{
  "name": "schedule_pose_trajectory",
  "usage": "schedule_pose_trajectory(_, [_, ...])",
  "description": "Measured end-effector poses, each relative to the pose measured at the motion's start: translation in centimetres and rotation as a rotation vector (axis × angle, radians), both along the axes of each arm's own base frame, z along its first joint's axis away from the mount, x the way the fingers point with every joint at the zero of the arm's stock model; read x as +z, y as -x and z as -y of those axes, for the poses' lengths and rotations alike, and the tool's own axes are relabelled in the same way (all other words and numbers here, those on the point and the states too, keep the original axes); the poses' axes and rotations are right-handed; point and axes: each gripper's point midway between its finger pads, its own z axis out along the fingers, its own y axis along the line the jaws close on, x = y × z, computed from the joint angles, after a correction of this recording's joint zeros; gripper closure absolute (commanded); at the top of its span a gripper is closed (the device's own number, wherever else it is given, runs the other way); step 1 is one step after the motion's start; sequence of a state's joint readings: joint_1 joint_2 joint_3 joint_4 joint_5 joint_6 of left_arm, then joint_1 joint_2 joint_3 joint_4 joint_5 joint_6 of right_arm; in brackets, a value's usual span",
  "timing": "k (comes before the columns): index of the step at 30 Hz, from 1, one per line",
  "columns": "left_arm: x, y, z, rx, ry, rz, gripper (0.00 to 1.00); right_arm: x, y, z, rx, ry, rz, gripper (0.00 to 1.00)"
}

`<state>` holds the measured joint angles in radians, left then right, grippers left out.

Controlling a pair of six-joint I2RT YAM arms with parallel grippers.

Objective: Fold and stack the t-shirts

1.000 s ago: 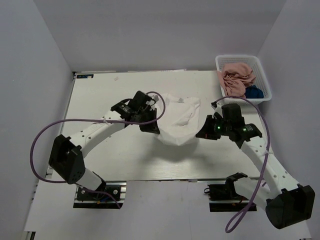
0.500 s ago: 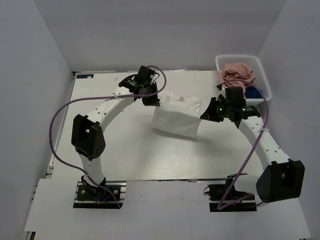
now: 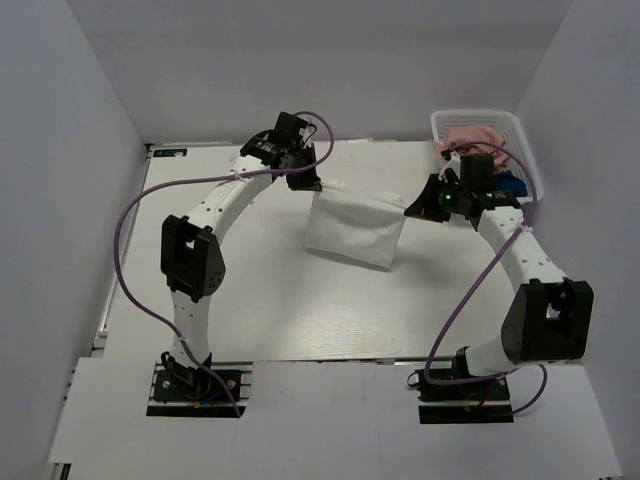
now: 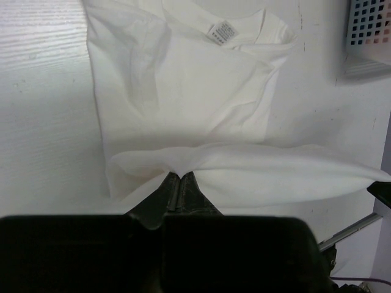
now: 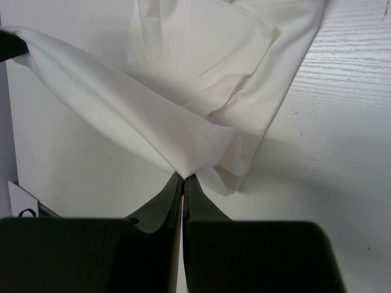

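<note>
The white t-shirt (image 3: 350,228) lay on the far half of the table (image 3: 250,300), a little right of the middle. One edge was lifted off the surface and drawn into a line between the two arms. Under that raised edge the rest of the shirt rested on the table, and its collar label (image 4: 221,30) showed in the left wrist view.

The left gripper (image 4: 179,177) had its fingers pinched tight on one corner of the lifted edge. The right gripper (image 5: 184,177) was clamped the same way on the other corner.

This looked like a fold in half, with the held edge being carried over the body of the shirt. To do it well, both corners would need to travel level and at the same pace. The edge should be kept taut enough not to sag in the middle, but not so taut that it drags the lower layer along. The lower layer showed soft creases near the right gripper, and these could get trapped under the fold. Letting go would be best only once the edge lay flat on the cloth beneath.

The pink t-shirt (image 3: 470,137) and the navy t-shirt (image 3: 512,185) sat bunched in the white basket (image 3: 520,135) at the far right corner.
</note>
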<state>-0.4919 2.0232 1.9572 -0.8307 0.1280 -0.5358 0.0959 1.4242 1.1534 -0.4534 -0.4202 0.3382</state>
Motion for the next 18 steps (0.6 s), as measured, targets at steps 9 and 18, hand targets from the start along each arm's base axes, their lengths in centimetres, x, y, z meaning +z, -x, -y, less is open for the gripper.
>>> schedule_pose_trajectory(9, [-2.2,-4.7,1.1,-0.036,0.027,0.037,1.0,-2.0,-3.4,0.3,0.005,-0.031,-0.031,1.0])
schedule_pose_trajectory(18, [-7.4,-9.9,2.3,-0.052,0.055,0.087,0.56,-6.4,-9.5,1.3,-0.029,-0.024,-0.07,0.75])
